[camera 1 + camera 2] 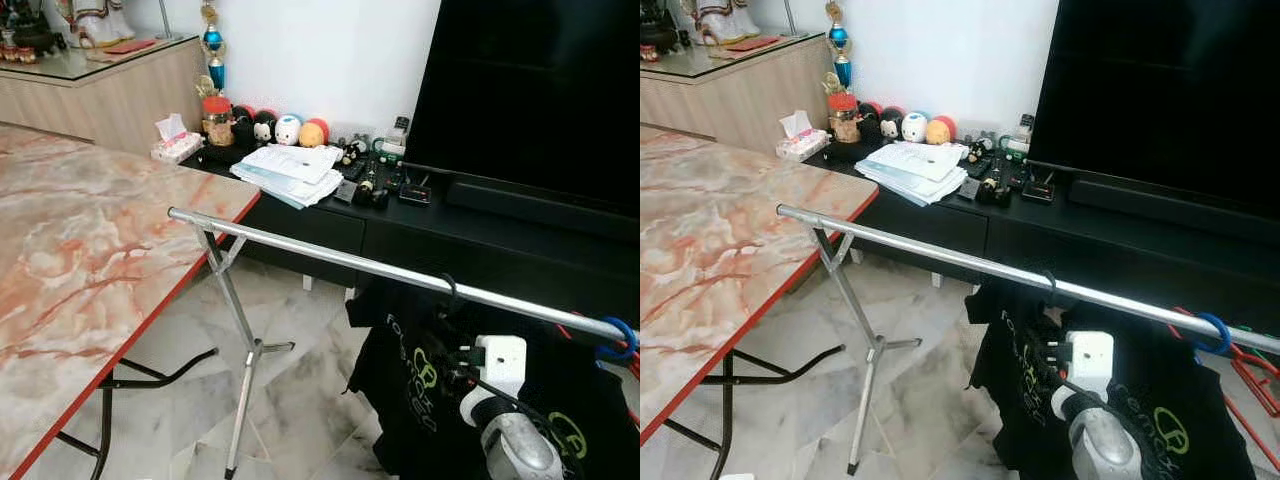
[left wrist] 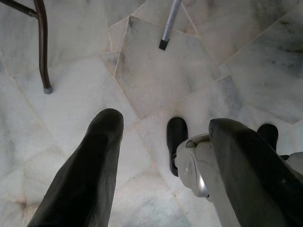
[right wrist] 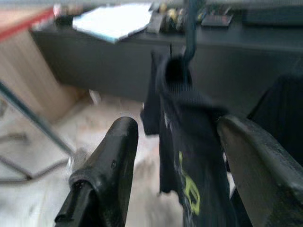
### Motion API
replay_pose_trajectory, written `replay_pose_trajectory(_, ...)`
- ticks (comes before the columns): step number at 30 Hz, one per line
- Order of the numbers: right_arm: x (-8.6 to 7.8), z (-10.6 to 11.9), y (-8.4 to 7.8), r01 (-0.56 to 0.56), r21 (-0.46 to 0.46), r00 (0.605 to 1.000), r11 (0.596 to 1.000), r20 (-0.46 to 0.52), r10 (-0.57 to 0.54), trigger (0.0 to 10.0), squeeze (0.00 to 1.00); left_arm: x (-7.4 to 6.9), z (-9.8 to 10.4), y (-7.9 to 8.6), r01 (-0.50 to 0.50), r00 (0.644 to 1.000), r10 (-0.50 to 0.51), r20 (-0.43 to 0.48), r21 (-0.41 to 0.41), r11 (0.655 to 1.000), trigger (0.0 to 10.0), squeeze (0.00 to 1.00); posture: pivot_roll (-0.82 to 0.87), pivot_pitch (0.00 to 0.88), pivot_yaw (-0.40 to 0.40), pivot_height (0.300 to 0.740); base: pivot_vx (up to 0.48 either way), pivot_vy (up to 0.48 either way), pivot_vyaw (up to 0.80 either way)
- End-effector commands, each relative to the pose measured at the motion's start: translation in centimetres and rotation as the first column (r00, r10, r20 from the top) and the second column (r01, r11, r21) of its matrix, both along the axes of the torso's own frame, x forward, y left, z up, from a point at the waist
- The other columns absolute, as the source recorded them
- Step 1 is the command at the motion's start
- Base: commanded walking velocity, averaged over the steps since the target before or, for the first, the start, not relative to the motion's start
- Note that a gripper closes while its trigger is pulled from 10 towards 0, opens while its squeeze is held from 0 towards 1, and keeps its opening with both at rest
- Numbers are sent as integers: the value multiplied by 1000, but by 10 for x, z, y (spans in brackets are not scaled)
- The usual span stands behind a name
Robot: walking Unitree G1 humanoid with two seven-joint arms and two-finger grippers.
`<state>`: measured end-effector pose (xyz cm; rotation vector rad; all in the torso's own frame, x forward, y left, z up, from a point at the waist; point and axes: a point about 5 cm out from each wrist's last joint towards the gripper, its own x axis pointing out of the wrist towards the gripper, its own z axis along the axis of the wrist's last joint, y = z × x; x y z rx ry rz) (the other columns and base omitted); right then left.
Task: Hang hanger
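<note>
Hanger hook (image 1: 452, 293), dark and thin, sits over the long silver metal rail (image 1: 330, 257) of the clothes rack, toward its right end, with the black T-shirt with green print (image 1: 410, 375) draped below. The right hand (image 3: 177, 142) hangs just before the shirt, fingers spread wide, gripping nothing. To finish well, I judge it should back straight off without snagging cloth. The hanger's long axis seems to cross the rail, shirt hanging straight down. The left hand (image 2: 163, 161), open and empty, idles above the pale marble floor (image 2: 156, 71).
</note>
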<state>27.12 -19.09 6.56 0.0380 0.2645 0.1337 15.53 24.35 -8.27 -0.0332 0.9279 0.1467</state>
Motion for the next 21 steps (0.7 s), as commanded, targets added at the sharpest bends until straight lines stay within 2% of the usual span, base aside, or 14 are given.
replay_pose_trajectory(1, -3, -5, -2, 14, -12, 999, 1000, -37, -14, 10000, 0, -6, -3, 0, -6, 1000, 6, -28, -1, 1000, 10000, 0, -8, 15, -10, 740, 0, 0, 0)
replay_pose_trajectory(9, -7, -20, -7, 26, -24, 992, 999, -126, -29, 10000, 0, -9, -3, 3, -7, 999, 7, -34, 2, 1000, 10000, 0, -7, 32, -9, 740, 0, 0, 0)
replay_pose_trajectory(12, -9, -28, -6, -21, -46, 984, 999, -180, 12, 10000, 0, -9, -3, 3, -8, 999, 8, -33, 1, 1000, 10000, 0, -8, 37, -13, 740, 0, 0, 0)
replay_pose_trajectory(15, -5, -25, -10, 6, -68, 988, 998, -154, -16, 10000, 0, -10, -3, 2, -10, 999, 10, -32, 0, 1000, 10000, 0, -5, 41, -14, 740, 0, 0, 0)
replay_pose_trajectory(17, 3, -18, -13, 49, -45, 993, 998, -102, -54, 10000, 0, -10, -4, 2, -11, 999, 11, -32, -1, 1000, 10000, 0, -7, 43, -14, 740, 0, 0, 0)
replay_pose_trajectory(21, 12, -13, -12, 58, -29, 996, 998, -66, -60, 10000, 0, -10, -4, 1, -12, 999, 12, -31, -2, 1000, 10000, 0, -8, 44, -15, 740, 0, 0, 0)
